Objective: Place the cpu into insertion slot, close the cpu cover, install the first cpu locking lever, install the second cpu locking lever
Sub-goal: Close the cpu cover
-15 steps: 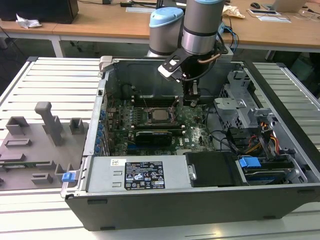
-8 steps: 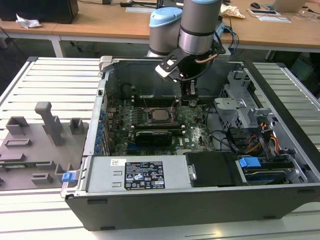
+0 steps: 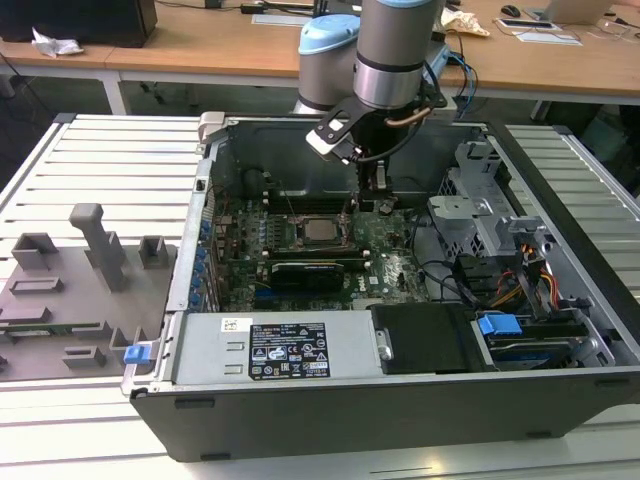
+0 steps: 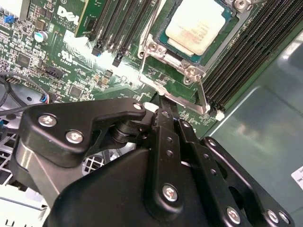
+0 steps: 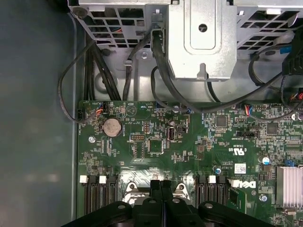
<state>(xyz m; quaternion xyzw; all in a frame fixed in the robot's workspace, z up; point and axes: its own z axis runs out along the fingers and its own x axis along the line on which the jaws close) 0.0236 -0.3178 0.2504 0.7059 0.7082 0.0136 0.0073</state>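
Inside the open grey metal computer case (image 3: 400,420) on a slatted grey table (image 3: 100,150), the small square cpu (image 4: 196,26) with its pale silvery-beige top sits in the socket of the green motherboard (image 5: 199,146). A thin grey metal cover frame (image 4: 150,51) lies around it. The black gripper (image 5: 161,185) hangs just beside the socket edge with its fingers pressed together, and I see nothing between them. Black memory slots (image 4: 241,61) stand close on both sides.

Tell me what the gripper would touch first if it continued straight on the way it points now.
Probably the socket's metal frame, at the edge beside the cpu; the gripper hangs just above it, though depth is unclear.
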